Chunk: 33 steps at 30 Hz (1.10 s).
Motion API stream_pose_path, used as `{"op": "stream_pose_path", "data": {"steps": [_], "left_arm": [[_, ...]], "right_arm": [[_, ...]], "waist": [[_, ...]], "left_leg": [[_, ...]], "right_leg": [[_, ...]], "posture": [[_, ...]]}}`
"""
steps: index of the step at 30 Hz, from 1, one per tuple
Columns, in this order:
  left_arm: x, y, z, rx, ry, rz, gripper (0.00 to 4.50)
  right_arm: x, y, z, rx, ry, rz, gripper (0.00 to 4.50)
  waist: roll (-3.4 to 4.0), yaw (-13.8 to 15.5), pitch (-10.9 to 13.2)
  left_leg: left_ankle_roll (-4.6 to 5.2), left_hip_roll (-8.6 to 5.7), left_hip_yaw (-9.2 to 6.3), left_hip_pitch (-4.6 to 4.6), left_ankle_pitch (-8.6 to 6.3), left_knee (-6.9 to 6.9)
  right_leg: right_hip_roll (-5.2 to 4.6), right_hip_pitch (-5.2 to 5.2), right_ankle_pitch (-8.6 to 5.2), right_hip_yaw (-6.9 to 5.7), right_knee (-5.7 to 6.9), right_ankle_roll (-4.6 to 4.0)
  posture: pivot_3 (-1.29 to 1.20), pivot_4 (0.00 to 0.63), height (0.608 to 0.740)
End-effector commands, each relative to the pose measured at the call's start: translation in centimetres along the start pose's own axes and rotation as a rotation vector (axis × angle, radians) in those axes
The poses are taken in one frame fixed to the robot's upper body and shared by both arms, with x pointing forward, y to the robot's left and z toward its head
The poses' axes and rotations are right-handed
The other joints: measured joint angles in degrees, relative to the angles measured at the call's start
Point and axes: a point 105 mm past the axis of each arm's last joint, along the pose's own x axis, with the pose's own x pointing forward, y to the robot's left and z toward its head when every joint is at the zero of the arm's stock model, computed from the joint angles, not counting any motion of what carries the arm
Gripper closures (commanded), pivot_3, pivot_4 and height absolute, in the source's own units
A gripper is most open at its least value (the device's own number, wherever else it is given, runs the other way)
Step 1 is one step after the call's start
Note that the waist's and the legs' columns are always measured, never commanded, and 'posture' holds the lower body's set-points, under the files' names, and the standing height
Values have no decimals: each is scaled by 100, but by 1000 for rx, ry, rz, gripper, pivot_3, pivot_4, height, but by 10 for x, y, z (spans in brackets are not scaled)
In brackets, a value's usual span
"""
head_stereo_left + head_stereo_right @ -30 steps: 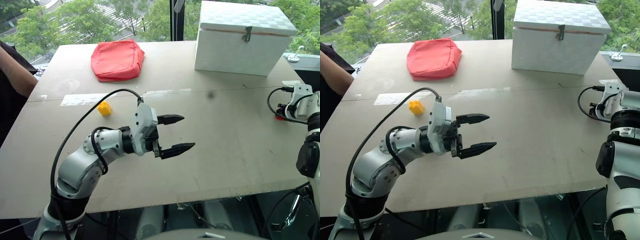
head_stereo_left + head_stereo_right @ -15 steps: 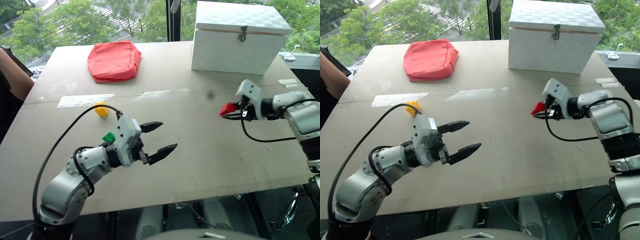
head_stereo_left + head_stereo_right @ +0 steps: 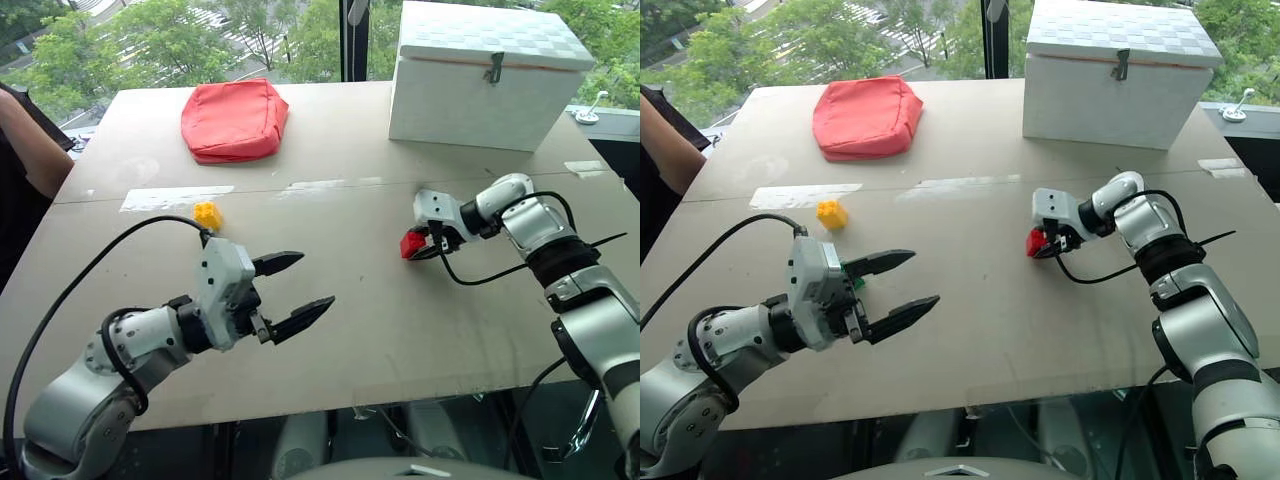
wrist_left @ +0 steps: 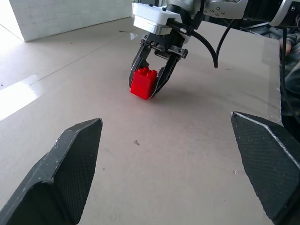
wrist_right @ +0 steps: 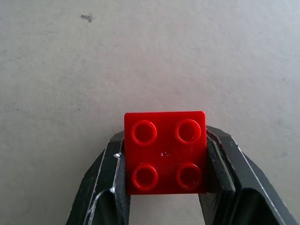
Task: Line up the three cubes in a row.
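My right gripper [image 3: 419, 245] is shut on the red cube [image 3: 411, 244], pointing down and leftward near the middle of the table [image 3: 400, 330]. In the left wrist view the red cube [image 4: 144, 83] hangs between the black fingers just at the surface; whether it touches I cannot tell. The right wrist view shows its four studs [image 5: 165, 152]. The yellow cube [image 3: 207, 215] lies on the left part of the table. A bit of the green cube [image 3: 856, 283] peeks out behind my left gripper [image 3: 315, 280], which is open and empty, well left of the red cube.
A red cushion [image 3: 235, 120] lies at the far left and a large white box [image 3: 490, 75] stands at the far right of the table. A pale tape strip [image 3: 175, 198] runs beside the yellow cube. A person's arm [image 3: 30, 145] rests at the left edge.
My right arm has swung in from the right edge to the table's middle with the red cube, its wrist rolling to point down. My left gripper has drawn back leftward, still open.
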Motion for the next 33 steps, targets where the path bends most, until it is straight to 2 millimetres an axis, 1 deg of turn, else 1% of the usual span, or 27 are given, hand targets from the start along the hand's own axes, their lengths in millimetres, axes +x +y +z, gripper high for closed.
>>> {"op": "stream_pose_path", "data": {"steps": [1,5,15,17,18,20,22,25,29,31,33], "left_arm": [[-2,-8,12,53,-32,-21,0],[-4,-11,11,46,-20,-44,0],[-14,-13,-1,23,47,-66,0],[-15,-13,-2,21,54,-72,0],[-16,-12,-1,19,52,-72,0],[-16,-11,-1,15,50,-67,0],[-17,-10,-2,16,54,-66,0],[-18,-8,-4,13,59,-51,0],[-25,6,-11,-25,63,38,0],[-29,11,-17,-21,82,64,0],[-35,21,-22,-15,97,118,0]], "right_arm": [[-4,-8,17,-44,-13,-18,3140],[-3,-6,17,-66,-1,-3,3140],[-3,-4,10,-67,51,23,3140],[-2,-3,10,-50,50,32,2121],[-1,-2,10,-39,49,39,1757],[-1,-5,12,-50,47,22,828],[-4,-4,15,-61,34,23,40],[-11,-5,20,-82,5,6,40],[-29,-2,27,-101,-61,-41,40],[-37,3,27,-99,-94,-72,40],[-50,14,24,-108,-128,-121,40]], "waist": [[1,0,1],[1,8,1],[3,2,1],[3,2,2],[3,4,2],[3,1,2],[4,-2,2],[6,-2,3],[7,13,4],[6,18,4],[6,43,3]], "left_leg": [[0,0,0,0,0,0],[-2,-2,-1,2,1,1],[-2,-2,0,2,1,0],[-2,-2,1,3,1,0],[-2,-2,1,3,1,0],[-2,-2,1,2,1,0],[-2,-2,1,3,1,0],[-2,-2,1,3,1,0],[-2,-2,0,1,1,-1],[-2,-2,-1,1,1,-1],[-2,-2,0,1,0,-2]], "right_leg": [[0,0,0,0,0,0],[0,1,0,-2,3,-1],[0,0,0,-1,3,-1],[0,0,0,0,3,-1],[0,0,0,0,3,-1],[0,0,-1,0,3,-1],[1,0,-1,0,3,-1],[1,0,0,0,3,-1],[0,-1,0,-1,3,-1],[-1,-1,-1,-2,3,-1],[-2,-1,-1,-2,1,0]], "posture": [[0,150,740],[0,150,740],[0,150,740],[0,150,740],[0,150,740],[0,150,740],[0,150,740],[0,150,740],[0,150,740],[0,150,740],[0,150,740]]}}
